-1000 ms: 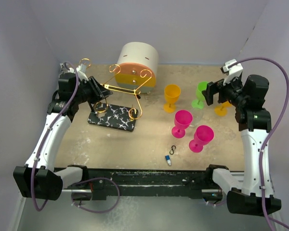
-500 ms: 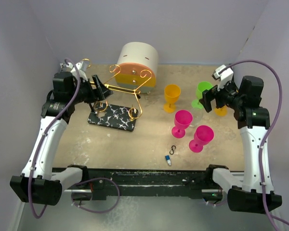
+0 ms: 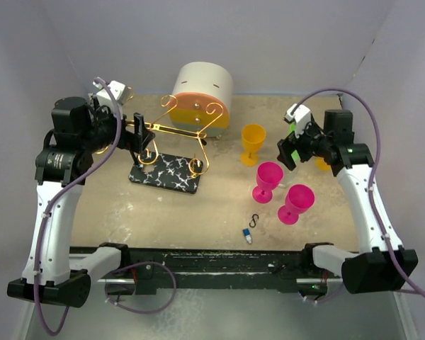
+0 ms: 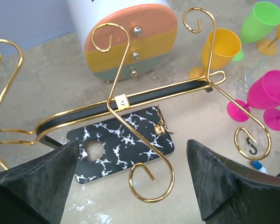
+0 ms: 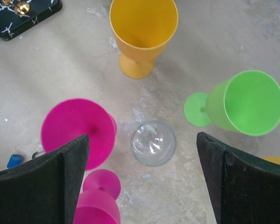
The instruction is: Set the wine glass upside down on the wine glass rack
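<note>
1. The clear wine glass (image 5: 153,142) stands on the counter (image 5: 252,42) with its mouth up. Its long line points straight up at the right wrist camera, so we look down into it.
2. The right gripper (image 5: 142,136) hangs right above the glass. It is wide open and holds nothing. In the wrist view the glass sits between the two fingers, a little toward 3 o'clock.
3. A pink glass (image 5: 78,130) is very near at 9 o'clock. A green glass (image 5: 245,102) is at 2 o'clock and an orange glass (image 5: 142,28) is at 12 o'clock.
4. The right arm is much nearer the glass, so we think it should pick it up. It reaches in from the right side with its wrist bent down.
5. In the top view the wine glass rack (image 3: 167,172) is at 9 o'clock from the glass, well apart. The left gripper (image 3: 142,139) is beside the rack's gold arms, wide open and empty.
6. We think the right gripper needs to go straight down and must not bump the pink glass.
</note>
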You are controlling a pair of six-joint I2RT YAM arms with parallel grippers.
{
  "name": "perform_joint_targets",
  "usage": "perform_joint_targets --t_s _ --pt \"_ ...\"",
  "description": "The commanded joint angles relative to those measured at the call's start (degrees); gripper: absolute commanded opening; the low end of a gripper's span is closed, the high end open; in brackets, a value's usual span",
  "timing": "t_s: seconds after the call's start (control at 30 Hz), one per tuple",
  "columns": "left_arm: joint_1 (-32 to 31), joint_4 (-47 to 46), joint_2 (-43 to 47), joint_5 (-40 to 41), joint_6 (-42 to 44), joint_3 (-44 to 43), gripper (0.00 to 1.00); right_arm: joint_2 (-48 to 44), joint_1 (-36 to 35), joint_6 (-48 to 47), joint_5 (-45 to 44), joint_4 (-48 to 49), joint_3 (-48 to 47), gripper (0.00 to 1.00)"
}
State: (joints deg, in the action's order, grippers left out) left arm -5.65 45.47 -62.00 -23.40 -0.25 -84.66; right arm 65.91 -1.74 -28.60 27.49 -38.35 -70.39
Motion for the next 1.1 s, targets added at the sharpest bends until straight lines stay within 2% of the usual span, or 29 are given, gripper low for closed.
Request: perform_joint_targets --t_s 0.0,0.17,0.27,0.37,0.67,1.07 --pt "-0.15 3.67 0.08 -1.15 10.01 -3.34 0.99 3.24 -4.64 4.17 -5.26 7.92 -2.05 0.97" --pt "-0.15 3.56 0.79 3.70 14.92 -4.24 0.99 10.84 -7.48 10.91 -11.36 13.14 -7.90 0.90" --pt "-0.15 2.49 1.54 6.14 16.47 -4.28 0.99 16.79 -9.38 12.81 -14.64 11.96 -13.09 0.80" --pt "-0.15 1.62 1.80 7.07 17.21 -4.27 0.99 21.87 -11.06 14.01 -16.66 10.76 -16.89 0.75" --pt "0.56 1.46 0.65 6.99 16.38 -6.08 0.99 30.86 -13.81 16.10 -20.77 7.76 -22.62 0.56" --pt "2.22 1.20 1.36 4.32 15.42 -5.96 0.99 37.94 -14.35 16.91 -20.53 4.21 -26.54 0.35"
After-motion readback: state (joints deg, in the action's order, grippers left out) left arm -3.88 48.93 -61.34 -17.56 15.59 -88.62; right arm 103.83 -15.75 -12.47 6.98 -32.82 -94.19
